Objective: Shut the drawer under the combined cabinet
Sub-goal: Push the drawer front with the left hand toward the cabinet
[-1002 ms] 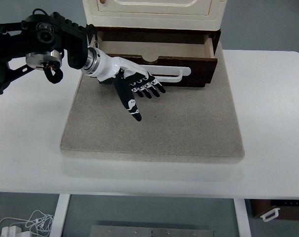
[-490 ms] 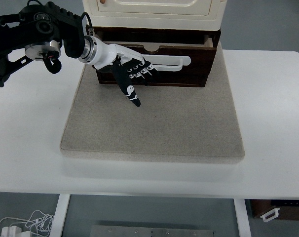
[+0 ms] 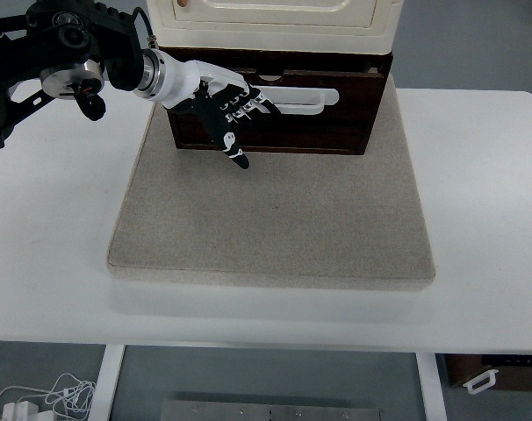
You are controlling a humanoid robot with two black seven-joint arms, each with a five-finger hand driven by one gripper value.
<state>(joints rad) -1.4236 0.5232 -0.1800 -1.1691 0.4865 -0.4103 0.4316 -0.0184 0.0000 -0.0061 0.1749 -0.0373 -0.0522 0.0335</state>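
A cream cabinet [image 3: 275,22] stands at the back of a grey mat [image 3: 275,210]. Beneath it sits a dark brown wooden drawer [image 3: 310,118] with a white bar handle [image 3: 305,101]. The drawer front lies nearly flush with the cabinet base. My left hand [image 3: 235,118] comes in from the upper left and rests flat against the drawer front at its left half. Its black fingers [image 3: 248,107] are spread and hold nothing, and the thumb points down toward the mat.
The mat lies on a white table [image 3: 485,193]. My left forearm [image 3: 64,53], black with a silver wrist, crosses the upper left corner. White cables [image 3: 46,395] lie on the floor at the lower left.
The drawer has slid back under the cabinet, its open interior no longer showing. My left hand has moved away from me with the drawer front, staying flat against it.
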